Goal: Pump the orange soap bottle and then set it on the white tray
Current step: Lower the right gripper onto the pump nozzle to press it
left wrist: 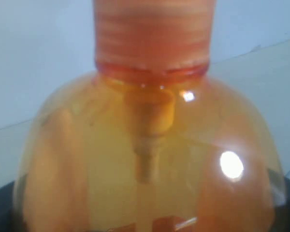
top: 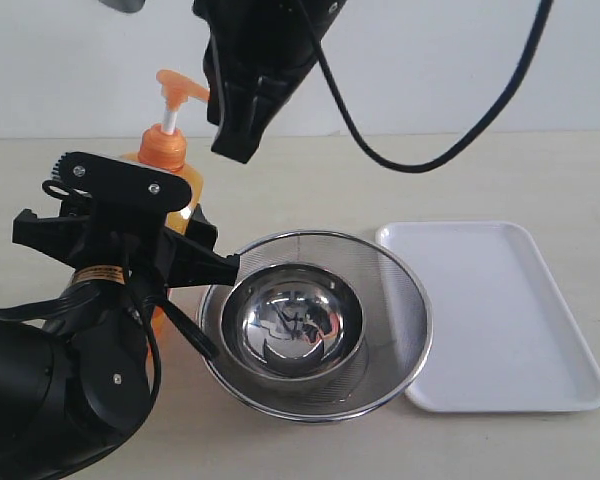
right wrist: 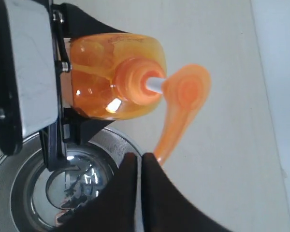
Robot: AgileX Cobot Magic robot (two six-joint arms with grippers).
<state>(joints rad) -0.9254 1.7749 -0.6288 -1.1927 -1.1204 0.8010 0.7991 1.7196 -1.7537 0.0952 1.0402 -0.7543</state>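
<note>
L fingers [top: 202,258] grip orange soap bottle [top: 165,150] beside strainer [top: 398,290] rim; R fingers [right wrist: 125,193] pinched together by pump spout [right wrist: 174,125].

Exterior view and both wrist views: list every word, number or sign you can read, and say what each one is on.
No text can be read in any view.
The yellow sticker on the left arm: print too small to read.
The soap bottle: label almost wholly hidden, nothing legible.
The tray and the bowl: no markings visible.
</note>
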